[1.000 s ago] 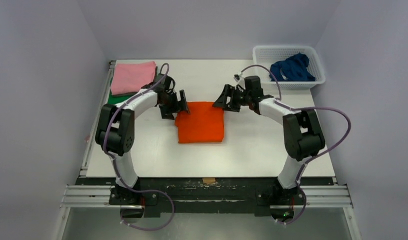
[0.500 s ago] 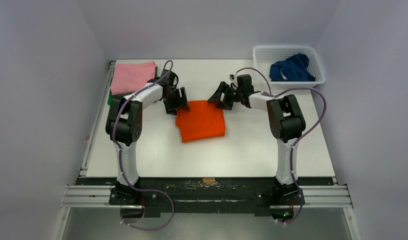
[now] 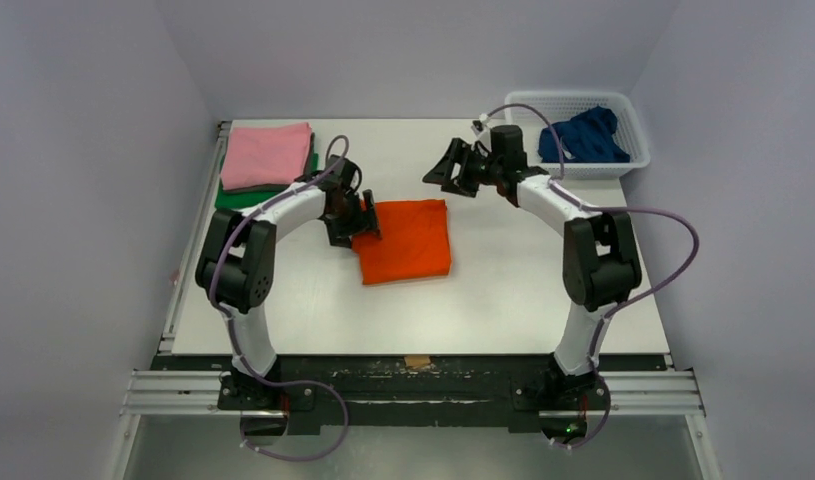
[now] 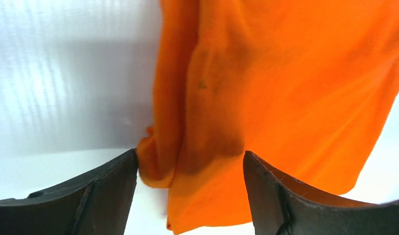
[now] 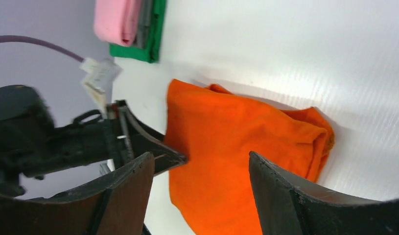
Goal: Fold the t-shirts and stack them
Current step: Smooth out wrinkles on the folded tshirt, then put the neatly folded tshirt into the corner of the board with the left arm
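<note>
The folded orange t-shirt [image 3: 408, 242], a soft, slightly rumpled square, lies mid-table. The left gripper [image 4: 190, 161] straddles its bunched left edge with jaws wide and nothing clamped, and I judge it should sink low enough to pinch every layer before lifting. Beyond, the right gripper [image 3: 446, 177] hovers wide open and empty; farthest off, the pink t-shirt [image 3: 268, 155] tops the flat stack at left, and the dark blue t-shirt [image 3: 583, 135] lies crumpled in the mesh basket [image 3: 635, 122] at right.

The left arm [image 3: 283, 206] and the right arm [image 3: 549, 202] are the same: white tube-like links between black rounded joints. A thin purple cable [image 3: 691, 236] runs along each. The left gripper [image 4: 190, 152] and right gripper [image 5: 201, 154] have dark, wedge-shaped fingers [image 4: 80, 200]
</note>
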`<state>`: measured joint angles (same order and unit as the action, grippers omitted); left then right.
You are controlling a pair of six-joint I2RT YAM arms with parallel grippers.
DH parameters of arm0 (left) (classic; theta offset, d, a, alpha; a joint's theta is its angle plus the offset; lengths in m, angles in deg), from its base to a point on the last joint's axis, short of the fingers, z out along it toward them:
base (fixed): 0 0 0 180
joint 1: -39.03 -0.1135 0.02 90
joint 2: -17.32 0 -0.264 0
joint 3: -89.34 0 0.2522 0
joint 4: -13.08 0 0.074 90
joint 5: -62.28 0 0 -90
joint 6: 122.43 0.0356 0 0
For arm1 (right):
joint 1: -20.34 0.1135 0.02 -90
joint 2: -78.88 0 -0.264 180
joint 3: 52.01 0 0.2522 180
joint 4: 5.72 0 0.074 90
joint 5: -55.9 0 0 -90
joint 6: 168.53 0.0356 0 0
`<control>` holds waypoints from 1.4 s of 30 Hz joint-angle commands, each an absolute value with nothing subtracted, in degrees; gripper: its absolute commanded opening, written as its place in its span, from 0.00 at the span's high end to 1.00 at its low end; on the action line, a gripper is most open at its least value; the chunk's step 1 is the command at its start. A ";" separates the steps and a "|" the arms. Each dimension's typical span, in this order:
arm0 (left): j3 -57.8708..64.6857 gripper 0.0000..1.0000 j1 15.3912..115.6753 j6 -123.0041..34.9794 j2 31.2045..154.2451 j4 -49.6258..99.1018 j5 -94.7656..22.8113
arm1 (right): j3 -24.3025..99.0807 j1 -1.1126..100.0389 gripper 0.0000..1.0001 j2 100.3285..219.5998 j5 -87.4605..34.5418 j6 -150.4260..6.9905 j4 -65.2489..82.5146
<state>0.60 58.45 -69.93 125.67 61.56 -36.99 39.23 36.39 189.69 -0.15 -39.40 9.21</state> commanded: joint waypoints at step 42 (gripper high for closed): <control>-48.62 1.00 55.33 -24.43 140.51 69.05 5.94 | 2.13 36.24 0.02 129.94 -53.93 -44.73 22.06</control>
